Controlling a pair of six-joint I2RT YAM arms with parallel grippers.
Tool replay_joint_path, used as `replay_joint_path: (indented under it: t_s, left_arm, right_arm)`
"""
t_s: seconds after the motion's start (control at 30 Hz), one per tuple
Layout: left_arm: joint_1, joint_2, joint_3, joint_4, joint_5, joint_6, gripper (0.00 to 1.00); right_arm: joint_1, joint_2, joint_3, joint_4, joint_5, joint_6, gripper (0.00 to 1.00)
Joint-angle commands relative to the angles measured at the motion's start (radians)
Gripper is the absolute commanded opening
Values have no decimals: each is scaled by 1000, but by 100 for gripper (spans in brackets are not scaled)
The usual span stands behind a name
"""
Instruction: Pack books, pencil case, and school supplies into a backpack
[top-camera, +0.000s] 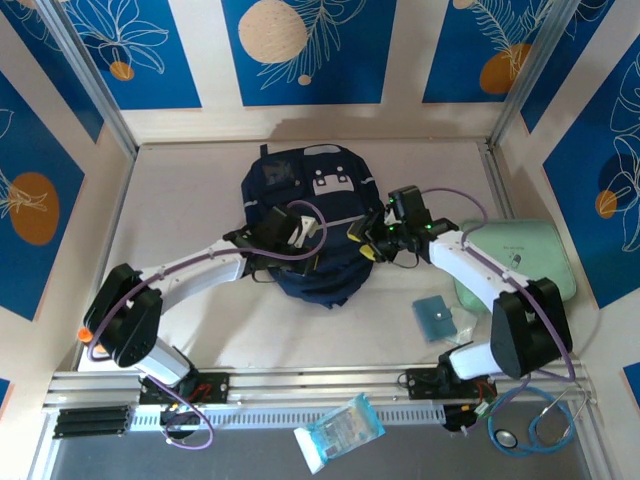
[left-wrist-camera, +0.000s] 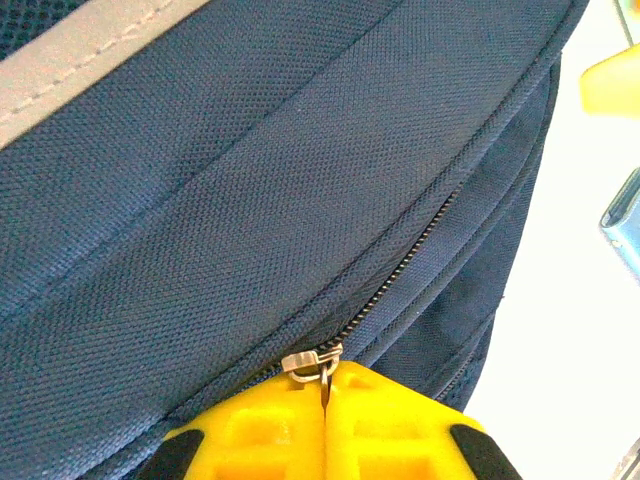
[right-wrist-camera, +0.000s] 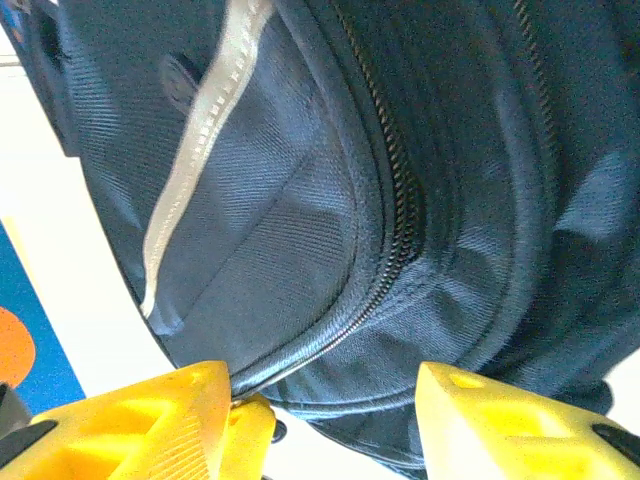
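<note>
The dark navy backpack (top-camera: 312, 200) lies in the middle of the table with its grey-white patches toward the far wall. My left gripper (top-camera: 306, 240) rests on its near half. In the left wrist view its yellow fingers (left-wrist-camera: 400, 430) are pressed together on the metal zipper pull (left-wrist-camera: 324, 378), just below the slider (left-wrist-camera: 310, 359). My right gripper (top-camera: 363, 245) is at the backpack's right edge, open, and its fingers (right-wrist-camera: 500, 425) straddle the zippered seam (right-wrist-camera: 395, 250) without gripping. A flat teal square pad (top-camera: 435, 318) lies on the table to the right. The books and the pencil case are out of view.
A mint-green rounded case (top-camera: 525, 258) sits at the right, behind the right arm. A plastic-wrapped blue-white packet (top-camera: 340, 432) and a stethoscope (top-camera: 540, 425) lie off the table's near edge. Side walls close in on the left and right.
</note>
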Motion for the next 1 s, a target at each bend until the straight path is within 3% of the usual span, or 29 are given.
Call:
replay_joint_path:
  t_s: [0.0, 0.23, 0.43, 0.6, 0.67, 0.77, 0.87, 0.97]
  left_arm:
    - [-6, -18, 27, 5, 26, 22, 0]
    - [12, -68, -7, -100, -70, 42, 0]
    - [101, -175, -136, -112, -103, 60, 0]
    - [189, -175, -121, -114, -94, 101, 0]
    - [215, -151, -87, -99, -87, 108, 0]
    - [231, -111, -24, -92, -68, 113, 1]
    - [233, -111, 5, -128, -78, 113, 33]
    - [241, -185, -47, -161, -128, 123, 57]
  right_arm:
    - [18, 60, 37, 56, 20, 78, 50]
    - [16, 145, 133, 9, 132, -7, 9]
    - [-22, 132, 135, -7, 137, -81, 8]
    - [-26, 144, 163, -6, 144, -130, 9]
    - [-26, 155, 177, -12, 140, -153, 11]
    - [-25, 141, 185, -64, 157, -197, 31]
    - [-23, 52, 149, -147, 206, -230, 49]
    - [-21, -50, 103, -289, 273, -241, 56]
